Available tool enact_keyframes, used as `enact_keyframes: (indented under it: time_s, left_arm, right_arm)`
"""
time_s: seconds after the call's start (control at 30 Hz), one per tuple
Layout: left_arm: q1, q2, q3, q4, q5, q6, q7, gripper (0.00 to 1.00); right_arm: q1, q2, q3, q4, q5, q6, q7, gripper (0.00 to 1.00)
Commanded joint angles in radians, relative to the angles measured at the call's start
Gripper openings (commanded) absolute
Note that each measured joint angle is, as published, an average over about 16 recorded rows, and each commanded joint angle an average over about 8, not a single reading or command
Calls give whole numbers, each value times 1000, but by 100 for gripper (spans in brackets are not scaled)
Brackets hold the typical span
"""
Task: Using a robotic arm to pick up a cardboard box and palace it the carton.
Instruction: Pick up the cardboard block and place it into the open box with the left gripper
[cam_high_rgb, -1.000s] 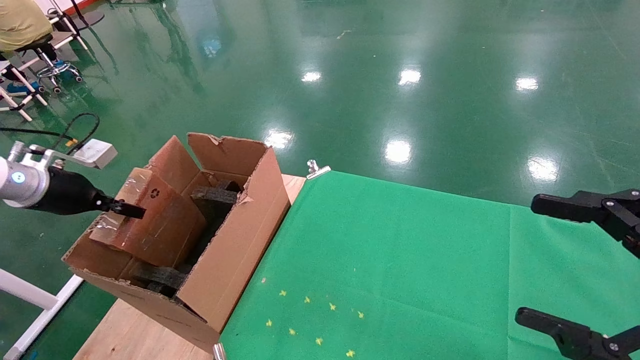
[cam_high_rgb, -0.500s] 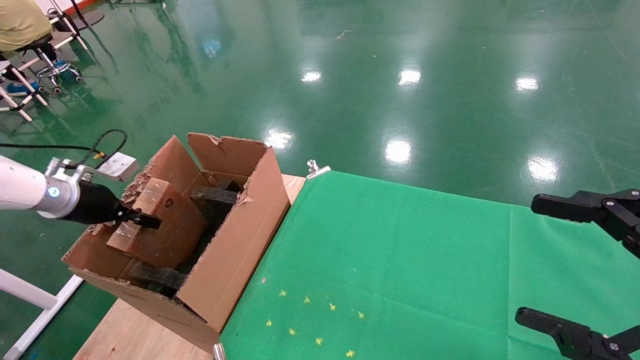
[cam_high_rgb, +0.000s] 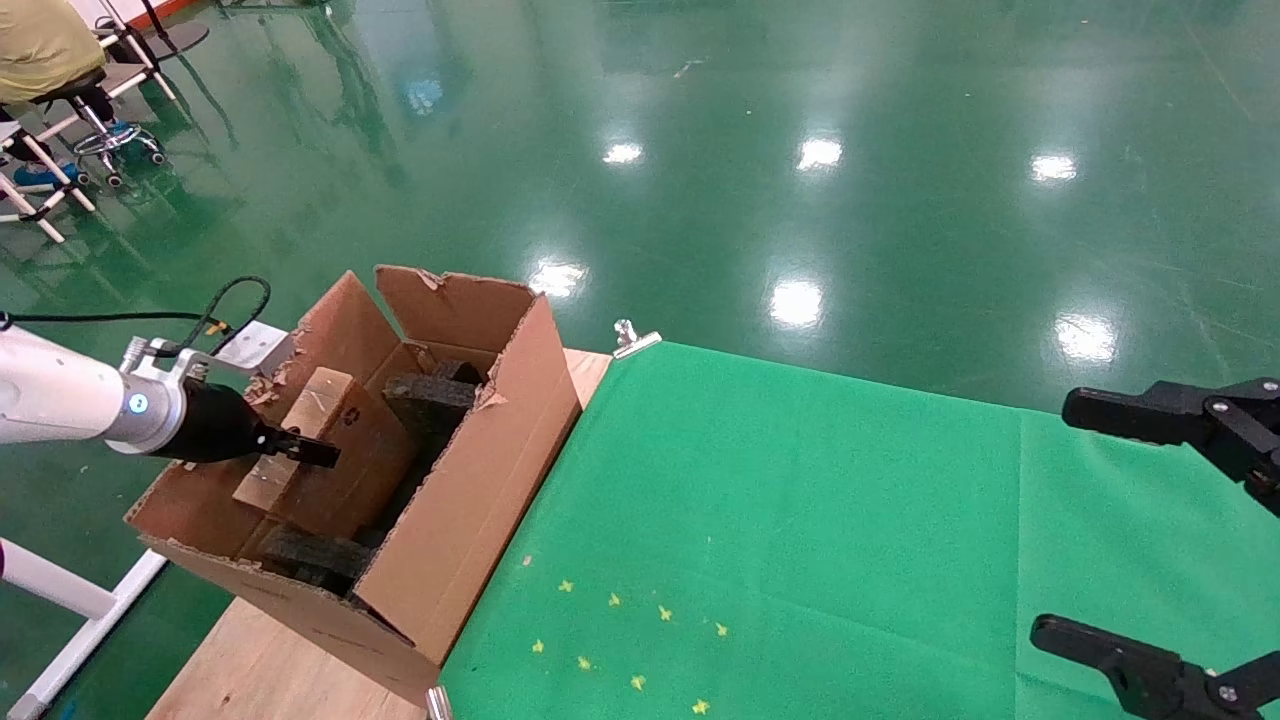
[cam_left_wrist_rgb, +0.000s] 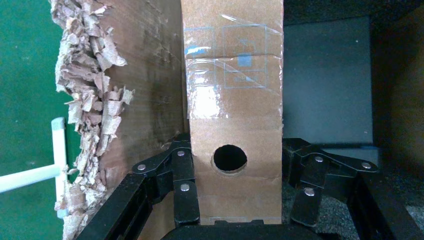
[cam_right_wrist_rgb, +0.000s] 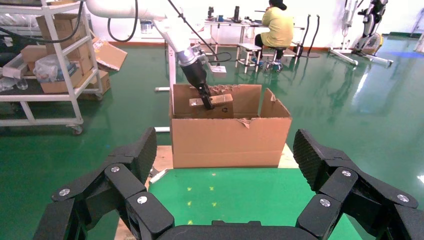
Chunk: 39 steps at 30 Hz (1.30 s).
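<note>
Glossy-taped cardboard box (cam_left_wrist_rgb: 232, 105), ragged corrugated carton (cam_high_rgb: 470, 500), matt foam (cam_high_rgb: 430, 395)

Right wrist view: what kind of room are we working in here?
Likely a robotics lab or test workshop: glossy green floor, storage rack with boxes, a person seated at a bench. Left gripper holds the cardboard box inside the carton.

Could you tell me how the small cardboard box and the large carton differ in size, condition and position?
The cardboard box is narrow and several times smaller than the carton. The cardboard box is sealed with shiny clear tape and has a round hole, while the carton stands open with torn, ragged flaps. The left gripper clamps the cardboard box and holds it tilted inside the carton, which rests on the table. Both are brown cardboard.
</note>
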Motion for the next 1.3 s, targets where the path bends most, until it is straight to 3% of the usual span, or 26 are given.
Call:
enact_keyframes:
  time_s: [0.03,0.07,0.1,0.9,1.3]
  left_arm:
    - [6,1,-3,1,-4,-6,-2,92]
    - [7,1,-3,1,-4,-7,-2,99]
    - [8,1,-3,1,-5,-9,-3,100]
    - [-36,1,6,-1,7,15,-16,100]
    - [-151,-27,-35,-51,-52,93,-20,100]
  right_arm:
    - [0,0,0,0,0,0,0,100]
    - [0,0,0,0,0,0,0,100]
    - [0,0,0,0,0,0,0,100]
    - [0,0,0,0,0,0,0,100]
    - [0,0,0,0,0,0,0,100]
